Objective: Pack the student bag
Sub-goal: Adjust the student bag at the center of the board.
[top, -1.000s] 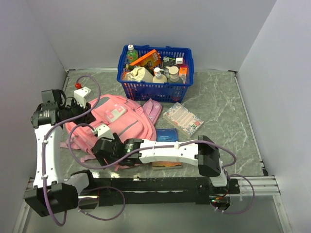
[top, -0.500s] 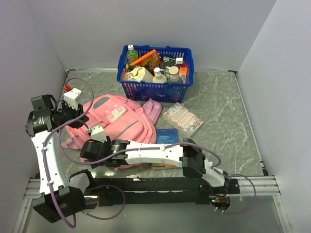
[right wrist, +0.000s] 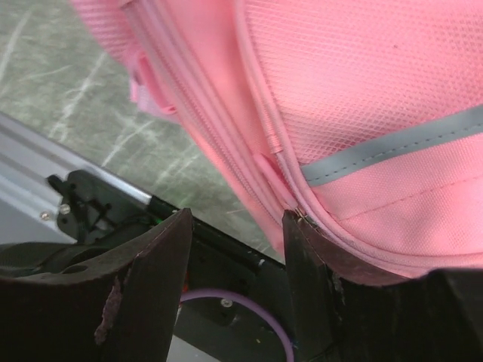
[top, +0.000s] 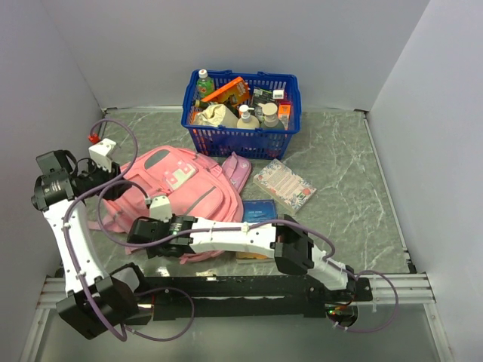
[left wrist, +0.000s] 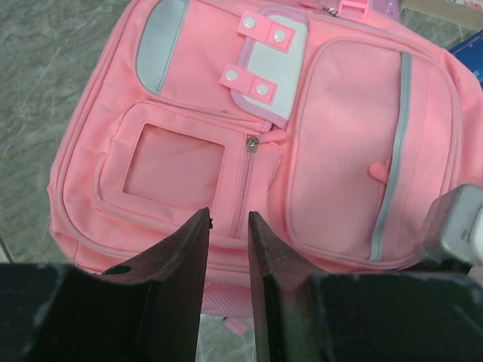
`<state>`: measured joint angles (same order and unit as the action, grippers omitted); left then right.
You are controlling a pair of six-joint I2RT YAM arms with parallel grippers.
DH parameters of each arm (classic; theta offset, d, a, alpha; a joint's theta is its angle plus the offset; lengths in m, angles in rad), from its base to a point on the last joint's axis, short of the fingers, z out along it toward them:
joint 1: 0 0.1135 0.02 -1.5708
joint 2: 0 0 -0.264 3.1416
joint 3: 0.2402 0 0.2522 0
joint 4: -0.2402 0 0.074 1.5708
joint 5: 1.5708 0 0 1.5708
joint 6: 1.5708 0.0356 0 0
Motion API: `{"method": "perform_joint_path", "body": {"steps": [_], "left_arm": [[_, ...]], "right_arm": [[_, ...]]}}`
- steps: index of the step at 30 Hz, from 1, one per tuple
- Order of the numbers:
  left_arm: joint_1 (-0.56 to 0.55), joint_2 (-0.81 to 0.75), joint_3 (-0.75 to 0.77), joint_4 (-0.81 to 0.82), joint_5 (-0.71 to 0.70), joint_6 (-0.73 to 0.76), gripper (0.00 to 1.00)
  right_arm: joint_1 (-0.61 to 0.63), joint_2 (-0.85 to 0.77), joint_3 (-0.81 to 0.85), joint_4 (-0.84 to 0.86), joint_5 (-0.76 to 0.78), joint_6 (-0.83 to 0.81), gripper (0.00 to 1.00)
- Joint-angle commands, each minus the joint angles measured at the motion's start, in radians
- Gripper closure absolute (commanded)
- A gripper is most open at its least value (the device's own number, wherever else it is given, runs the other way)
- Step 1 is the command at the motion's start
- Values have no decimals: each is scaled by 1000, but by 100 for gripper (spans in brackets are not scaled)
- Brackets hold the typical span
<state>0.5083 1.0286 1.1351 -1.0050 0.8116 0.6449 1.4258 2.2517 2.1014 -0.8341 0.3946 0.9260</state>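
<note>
The pink student bag (top: 181, 192) lies flat on the table, front pockets up. It fills most of the left wrist view (left wrist: 339, 151) and about half of the right wrist view (right wrist: 362, 90). My left gripper (top: 119, 183) hovers over the bag's left end; its jaws (left wrist: 229, 219) stand a narrow gap apart with nothing between them. My right gripper (top: 134, 235) is open at the bag's near left corner. In the right wrist view (right wrist: 238, 219) its right fingertip (right wrist: 298, 226) touches the bag's zip seam beside a metal zip pull (right wrist: 300, 215). The gap between the jaws holds nothing.
A blue plastic basket (top: 240, 113) full of bottles and packets stands at the back. A small pink pencil case (top: 238, 170), a floral packet (top: 284, 183) and a blue book (top: 256, 211) lie right of the bag. Walls close the left, back and right.
My left arm has moved slightly left, still over the bag's left end. My right gripper has moved lower at the bag's near edge.
</note>
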Motion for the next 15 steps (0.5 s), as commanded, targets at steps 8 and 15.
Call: {"method": "perform_joint_path", "body": {"steps": [8, 15], "left_arm": [[32, 51, 25, -17, 92, 82, 68], [32, 73, 15, -119, 149, 226, 66]], "right_arm": [[-50, -336, -493, -1, 86, 99, 44], [-51, -400, -535, 69, 75, 65, 43]]}}
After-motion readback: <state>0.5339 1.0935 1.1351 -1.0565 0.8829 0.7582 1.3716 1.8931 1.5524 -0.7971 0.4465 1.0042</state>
